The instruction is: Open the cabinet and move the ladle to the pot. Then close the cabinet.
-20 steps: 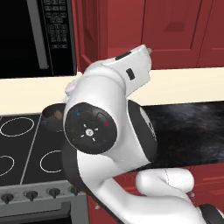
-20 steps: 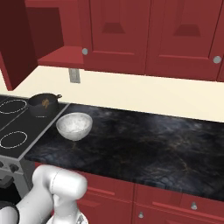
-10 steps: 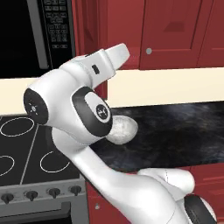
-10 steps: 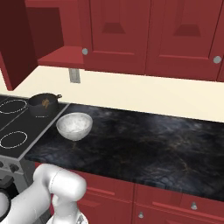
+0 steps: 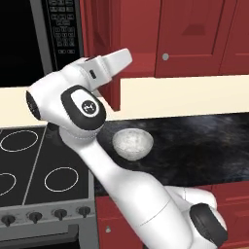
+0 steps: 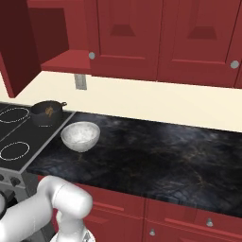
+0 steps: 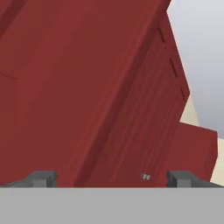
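Observation:
The cabinet (image 6: 66, 33) at the upper left stands open, with its dark red door (image 6: 19, 52) swung out toward me and a bare shelf inside. The small dark grey pot (image 6: 47, 112) sits at the stove's back right corner. A brown bit inside it looks like the ladle (image 6: 48, 111). My gripper (image 7: 110, 179) is open and holds nothing; a red cabinet face fills the space close in front of its fingertips (image 7: 41, 177), and a small silver knob (image 7: 145, 176) shows low between them. In the left base view my white hand (image 5: 114, 61) reaches up beside the open door's edge (image 5: 114, 92).
A pale speckled bowl (image 6: 80, 135) stands on the black counter (image 6: 156, 156) just right of the stove (image 6: 14, 151). A microwave (image 5: 29, 39) hangs at the upper left. More closed red doors (image 6: 189, 38) run to the right. A wall outlet (image 6: 80, 81) sits under the open cabinet.
The arm's elbow has swung left and the hand has stretched up and left toward the open door's edge, uncovering the bowl in the left base view. The gripper stayed open.

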